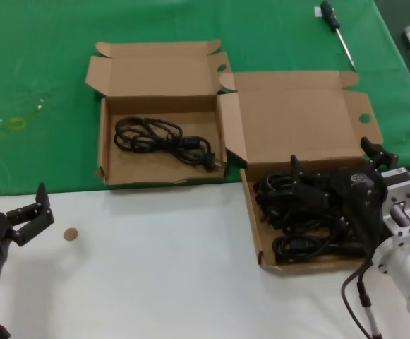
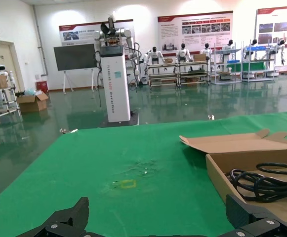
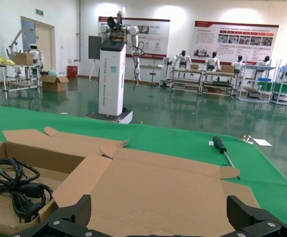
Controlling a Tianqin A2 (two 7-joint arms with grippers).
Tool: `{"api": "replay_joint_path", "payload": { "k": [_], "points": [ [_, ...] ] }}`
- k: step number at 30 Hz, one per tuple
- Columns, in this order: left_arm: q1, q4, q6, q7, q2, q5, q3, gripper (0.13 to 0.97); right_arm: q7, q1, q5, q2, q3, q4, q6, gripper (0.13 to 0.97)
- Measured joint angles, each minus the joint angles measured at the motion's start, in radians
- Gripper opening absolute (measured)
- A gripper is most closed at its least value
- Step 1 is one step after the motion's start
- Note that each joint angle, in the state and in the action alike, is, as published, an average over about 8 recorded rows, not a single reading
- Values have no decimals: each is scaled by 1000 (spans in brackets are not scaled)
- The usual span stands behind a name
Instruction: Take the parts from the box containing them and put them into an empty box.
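The wider box (image 1: 252, 219) with winged, hole-punched flaps sits at the right and holds several black coiled cables (image 1: 296, 220). My right gripper (image 1: 332, 155) hovers over it, open and empty. In the right wrist view its jaws (image 3: 159, 210) stand wide apart over the box's open lid (image 3: 158, 182). The smaller box (image 1: 106, 152) at the back left holds one black cable (image 1: 162, 141), which also shows in the left wrist view (image 2: 264, 182) and the right wrist view (image 3: 15, 190). My left gripper (image 1: 35, 212) rests open and empty at the near left, and shows in its wrist view (image 2: 158, 207).
A screwdriver (image 1: 337, 32) lies on the green cloth (image 1: 42, 85) at the back right. A small brown disc (image 1: 70, 234) lies on the white table (image 1: 162, 275) near my left gripper. A faint yellow mark (image 1: 14, 123) is on the cloth at the left.
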Motion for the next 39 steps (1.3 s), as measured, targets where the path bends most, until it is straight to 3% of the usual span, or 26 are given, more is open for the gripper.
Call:
{"api": "replay_joint_path", "payload": {
  "k": [39],
  "points": [
    [0,0,0,0,0,0,0,966,0,0,0,0,0,0,0,966]
  ]
}}
